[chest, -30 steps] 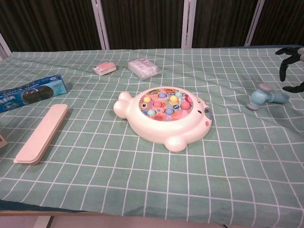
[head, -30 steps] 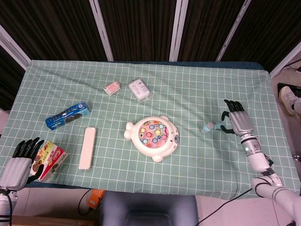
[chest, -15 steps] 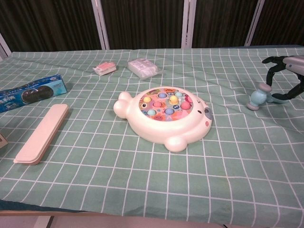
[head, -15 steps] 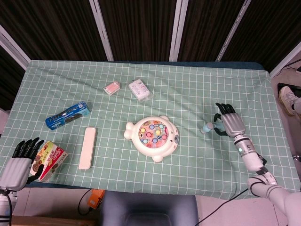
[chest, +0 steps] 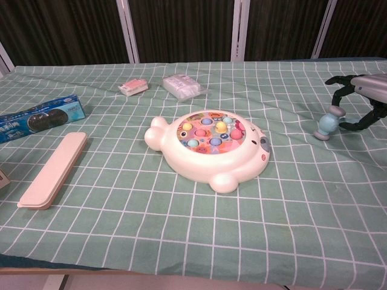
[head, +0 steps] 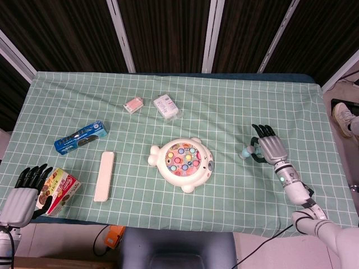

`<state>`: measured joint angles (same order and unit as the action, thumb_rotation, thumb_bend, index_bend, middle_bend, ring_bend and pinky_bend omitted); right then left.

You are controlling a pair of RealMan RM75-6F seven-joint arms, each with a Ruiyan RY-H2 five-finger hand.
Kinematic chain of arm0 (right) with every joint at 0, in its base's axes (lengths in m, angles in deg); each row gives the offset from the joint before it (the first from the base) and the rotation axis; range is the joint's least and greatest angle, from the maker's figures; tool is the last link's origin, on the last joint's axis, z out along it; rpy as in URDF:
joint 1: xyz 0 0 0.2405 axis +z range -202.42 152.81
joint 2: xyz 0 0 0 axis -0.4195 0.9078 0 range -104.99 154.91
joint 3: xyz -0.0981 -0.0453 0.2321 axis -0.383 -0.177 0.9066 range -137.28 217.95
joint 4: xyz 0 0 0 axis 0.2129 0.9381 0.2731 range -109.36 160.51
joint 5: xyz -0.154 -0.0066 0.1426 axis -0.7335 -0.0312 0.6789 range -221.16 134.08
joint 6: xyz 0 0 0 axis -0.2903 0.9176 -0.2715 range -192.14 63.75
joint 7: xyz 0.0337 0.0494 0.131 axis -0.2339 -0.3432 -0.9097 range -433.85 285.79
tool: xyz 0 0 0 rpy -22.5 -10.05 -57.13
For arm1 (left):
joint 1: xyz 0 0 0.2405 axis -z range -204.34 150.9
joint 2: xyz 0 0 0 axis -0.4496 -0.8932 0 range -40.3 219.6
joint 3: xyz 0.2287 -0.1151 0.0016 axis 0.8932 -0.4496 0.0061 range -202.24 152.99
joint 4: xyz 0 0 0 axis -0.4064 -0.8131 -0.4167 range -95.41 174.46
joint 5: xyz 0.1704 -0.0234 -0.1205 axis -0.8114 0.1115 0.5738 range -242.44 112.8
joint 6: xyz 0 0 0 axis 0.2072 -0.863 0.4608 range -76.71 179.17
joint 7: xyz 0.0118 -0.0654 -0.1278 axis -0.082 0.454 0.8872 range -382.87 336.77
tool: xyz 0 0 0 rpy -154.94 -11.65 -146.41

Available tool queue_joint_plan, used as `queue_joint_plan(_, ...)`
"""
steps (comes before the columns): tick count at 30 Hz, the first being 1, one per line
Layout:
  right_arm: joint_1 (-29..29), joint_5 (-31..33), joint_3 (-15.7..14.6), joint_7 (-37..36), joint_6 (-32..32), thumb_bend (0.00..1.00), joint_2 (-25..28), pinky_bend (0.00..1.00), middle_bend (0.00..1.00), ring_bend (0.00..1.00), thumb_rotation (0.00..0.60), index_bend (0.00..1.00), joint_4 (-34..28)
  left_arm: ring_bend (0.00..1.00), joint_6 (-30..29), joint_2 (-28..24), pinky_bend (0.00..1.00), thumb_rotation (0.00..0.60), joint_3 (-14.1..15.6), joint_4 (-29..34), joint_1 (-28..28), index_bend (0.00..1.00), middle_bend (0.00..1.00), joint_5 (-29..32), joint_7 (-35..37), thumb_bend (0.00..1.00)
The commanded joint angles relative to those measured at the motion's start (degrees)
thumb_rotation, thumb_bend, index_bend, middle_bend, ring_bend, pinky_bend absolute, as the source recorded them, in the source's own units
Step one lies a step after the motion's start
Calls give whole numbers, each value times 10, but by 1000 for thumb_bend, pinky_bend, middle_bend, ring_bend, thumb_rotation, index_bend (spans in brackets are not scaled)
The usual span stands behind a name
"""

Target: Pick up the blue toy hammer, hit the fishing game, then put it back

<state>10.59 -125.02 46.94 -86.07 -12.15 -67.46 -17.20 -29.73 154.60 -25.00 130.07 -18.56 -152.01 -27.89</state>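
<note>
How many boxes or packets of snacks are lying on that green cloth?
4: a blue biscuit box at the left, a colourful carton by the near-left edge, a pink packet and a clear-wrapped packet at the back.

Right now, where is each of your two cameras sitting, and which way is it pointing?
Head view: high up, looking steeply down on the whole table; shows left hand and right hand.
Chest view: low at the near edge, facing across; shows only the right hand.
Both share the fishing game and blue toy hammer.
</note>
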Motion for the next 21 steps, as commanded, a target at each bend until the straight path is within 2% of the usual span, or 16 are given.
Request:
queue_joint_plan(1,1,2,-1,3,-4,504,0,14,153,0,600,613,0,18,-1,0,40,600,0,0,0,0,36,-1,0,415)
queue_joint_plan(21,5,14,-1,17,-15,511,-6,15,154,0,600,622,3,18,-1,-1,40,600,2,0,0,0,35,-4,5,417)
